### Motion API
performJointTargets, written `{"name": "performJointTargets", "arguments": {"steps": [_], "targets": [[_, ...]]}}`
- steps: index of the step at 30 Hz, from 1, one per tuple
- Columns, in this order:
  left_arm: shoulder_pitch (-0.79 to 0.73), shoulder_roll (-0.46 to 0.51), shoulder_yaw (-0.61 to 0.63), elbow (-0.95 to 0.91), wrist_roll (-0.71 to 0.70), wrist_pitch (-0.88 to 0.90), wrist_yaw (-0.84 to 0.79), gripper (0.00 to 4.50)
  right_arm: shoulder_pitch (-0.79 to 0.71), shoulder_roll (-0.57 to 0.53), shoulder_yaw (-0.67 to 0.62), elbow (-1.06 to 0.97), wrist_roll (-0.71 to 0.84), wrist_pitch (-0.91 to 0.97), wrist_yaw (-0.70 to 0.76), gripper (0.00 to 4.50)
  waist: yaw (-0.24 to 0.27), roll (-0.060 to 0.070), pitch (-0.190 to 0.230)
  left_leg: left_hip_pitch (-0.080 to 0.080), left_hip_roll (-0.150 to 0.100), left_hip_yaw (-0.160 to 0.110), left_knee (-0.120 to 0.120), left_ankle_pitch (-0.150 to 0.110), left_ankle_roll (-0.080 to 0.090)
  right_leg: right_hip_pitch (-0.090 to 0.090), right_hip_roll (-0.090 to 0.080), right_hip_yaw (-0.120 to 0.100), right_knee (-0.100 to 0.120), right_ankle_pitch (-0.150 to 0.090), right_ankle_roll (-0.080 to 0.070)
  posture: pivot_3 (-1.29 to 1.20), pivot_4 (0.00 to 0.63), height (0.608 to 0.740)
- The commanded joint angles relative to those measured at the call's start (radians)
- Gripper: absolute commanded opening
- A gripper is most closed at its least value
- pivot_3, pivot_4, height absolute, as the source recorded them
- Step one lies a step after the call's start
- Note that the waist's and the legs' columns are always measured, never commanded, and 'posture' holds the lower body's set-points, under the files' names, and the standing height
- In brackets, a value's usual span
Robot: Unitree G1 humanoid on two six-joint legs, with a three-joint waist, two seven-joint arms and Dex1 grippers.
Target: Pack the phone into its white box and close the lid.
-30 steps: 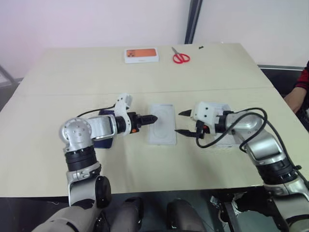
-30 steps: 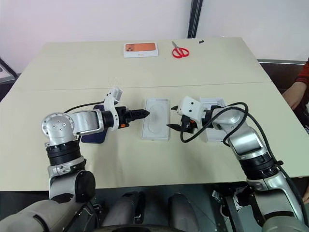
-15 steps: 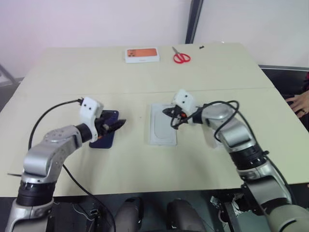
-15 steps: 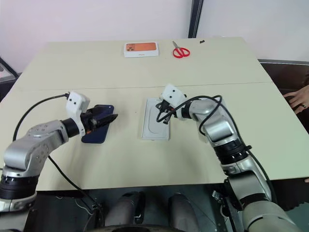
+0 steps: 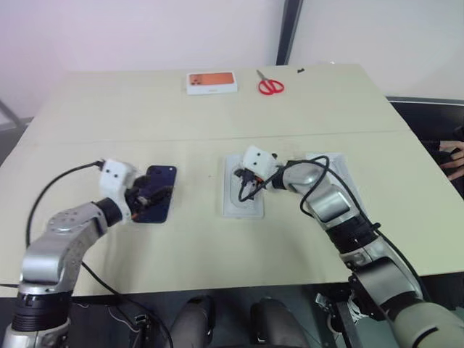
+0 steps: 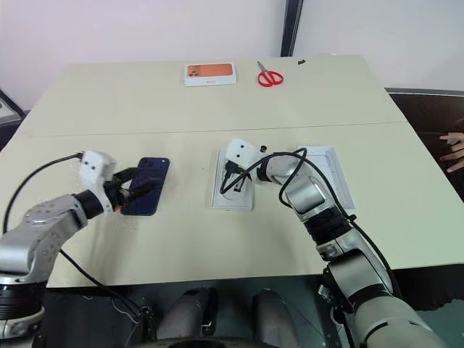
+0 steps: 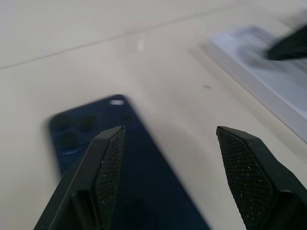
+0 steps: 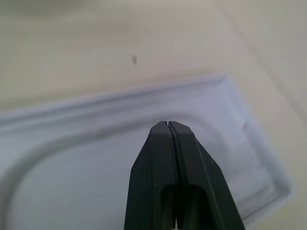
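One dark blue phone (image 6: 147,185) lies flat on the table (image 6: 181,109), back side up, with its camera bump at the far end. The left gripper (image 6: 135,187) hangs right over the near part of the phone. Its two black fingers (image 7: 106,163) stand wide apart and nothing is between them.

To the right of the phone, with a strip of bare table in between, lies a white tray (image 6: 232,190) with a raised oval shape inside. The right gripper (image 6: 230,181) is above this tray, pointing down at it. Its fingers (image 8: 170,163) are pressed tight together and hold nothing.

Just past the right arm lies another white tray (image 6: 330,174), flat on the table, partly hidden by the arm.

The table is big and pale cream, with a thin line running across it from side to side. At the far end sit a white box with an orange phone picture (image 6: 210,73) and red scissors (image 6: 269,76), near each other. Behind the table is a plain light wall with a dark pole (image 6: 291,27). A person's hand (image 6: 454,148) shows at the right edge, off the table.
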Motion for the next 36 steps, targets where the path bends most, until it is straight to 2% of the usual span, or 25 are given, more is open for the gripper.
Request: {"name": "performJointTargets", "arguments": {"steps": [1, 2, 5, 8, 11, 15, 19, 23, 24, 25, 30, 36], "targets": [[-0.008, -0.008, 0.121, -0.020, -0.062, 0.088, 0.078, 4.08, 0.005, 0.026, -0.012, -0.124, 0.027, 0.011, 0.010, 0.00, -0.001, 0.000, 0.000, 0.000, 0.000, 0.000, 0.000, 0.000, 0.000, 0.000, 0.000, 0.000, 0.000, 0.000, 0.000, 0.00, 0.150, 0.740], [-0.008, -0.011, 0.140, -0.020, -0.073, 0.104, 0.092, 4.44, 0.012, 0.031, -0.005, -0.143, 0.027, 0.017, 0.012, 0.00, 0.000, 0.000, 0.000, 0.000, 0.000, 0.000, 0.000, 0.000, 0.000, 0.000, 0.000, 0.000, 0.000, 0.000, 0.000, 0.00, 0.150, 0.740], [-0.001, -0.003, 0.159, -0.030, -0.072, 0.113, 0.109, 4.44, 0.039, 0.020, 0.007, -0.186, 0.034, 0.021, 0.039, 0.00, 0.006, 0.000, 0.000, 0.000, 0.000, 0.000, 0.001, 0.000, 0.000, 0.001, 0.000, 0.000, 0.000, 0.000, 0.000, 0.00, 0.150, 0.740], [0.032, 0.019, 0.142, -0.065, -0.054, 0.056, 0.060, 4.44, 0.082, -0.052, -0.019, -0.247, 0.099, 0.043, 0.145, 0.00, 0.010, 0.000, 0.000, 0.000, 0.000, 0.000, 0.001, 0.000, 0.000, 0.002, -0.001, -0.001, -0.001, 0.000, 0.000, 0.00, 0.150, 0.740], [0.103, 0.065, 0.063, -0.116, -0.009, -0.033, -0.044, 4.50, 0.159, -0.178, -0.030, -0.334, 0.161, 0.018, 0.284, 1.44, 0.010, 0.000, 0.000, 0.000, 0.000, 0.000, 0.001, 0.000, 0.001, 0.003, -0.001, -0.001, -0.003, 0.000, 0.000, 0.00, 0.150, 0.740], [0.175, 0.106, -0.030, -0.180, 0.031, -0.129, -0.151, 4.50, 0.236, -0.261, -0.030, -0.395, 0.180, 0.013, 0.326, 3.44, 0.002, 0.000, 0.000, 0.000, 0.000, 0.000, -0.001, -0.001, 0.001, 0.003, -0.001, 0.000, -0.004, 0.000, 0.000, 0.00, 0.150, 0.740], [0.222, 0.140, -0.112, -0.208, 0.081, -0.209, -0.227, 4.50, 0.284, -0.281, -0.019, -0.416, 0.161, 0.025, 0.313, 3.44, 0.002, 0.001, 0.000, 0.001, 0.000, 0.000, -0.002, -0.001, 0.002, 0.002, -0.001, 0.000, -0.003, 0.000, -0.001, 0.00, 0.150, 0.740], [0.221, 0.140, -0.141, -0.207, 0.087, -0.227, -0.253, 4.50, 0.291, -0.264, -0.007, -0.404, 0.145, 0.026, 0.291, 3.44, 0.008, 0.001, 0.000, 0.001, 0.000, 0.000, -0.001, -0.001, 0.002, 0.003, -0.001, 0.000, -0.004, 0.000, -0.001, 0.00, 0.150, 0.740], [0.219, 0.139, -0.145, -0.205, 0.088, -0.229, -0.256, 4.50, 0.290, -0.260, 0.000, -0.396, 0.135, 0.020, 0.284, 2.93, 0.009, 0.001, 0.000, 0.001, 0.000, 0.000, -0.001, -0.001, 0.002, 0.003, -0.001, 0.000, -0.004, 0.000, -0.001, 0.00, 0.150, 0.740], [0.216, 0.140, -0.149, -0.203, 0.090, -0.230, -0.259, 4.50, 0.288, -0.257, 0.009, -0.387, 0.124, 0.012, 0.279, 2.62, 0.009, 0.001, 0.000, 0.001, 0.000, 0.000, -0.001, -0.002, 0.002, 0.003, -0.001, 0.000, -0.004, 0.000, -0.001, 0.00, 0.150, 0.740], [0.211, 0.135, -0.145, -0.200, 0.090, -0.229, -0.263, 4.50, 0.282, -0.233, 0.034, -0.350, 0.092, -0.005, 0.253, 0.03, 0.007, 0.001, 0.000, 0.001, 0.000, 0.000, -0.001, -0.002, 0.002, 0.003, -0.001, 0.000, -0.004, 0.000, -0.001, 0.00, 0.150, 0.740], [0.233, 0.136, -0.110, -0.210, 0.083, -0.218, -0.250, 4.50, 0.289, -0.211, 0.043, -0.383, 0.099, -0.044, 0.265, 0.03, 0.007, 0.001, 0.000, 0.001, 0.000, 0.000, -0.001, -0.002, 0.002, 0.003, -0.001, 0.000, -0.004, 0.000, -0.001, 0.00, 0.150, 0.740]]}}
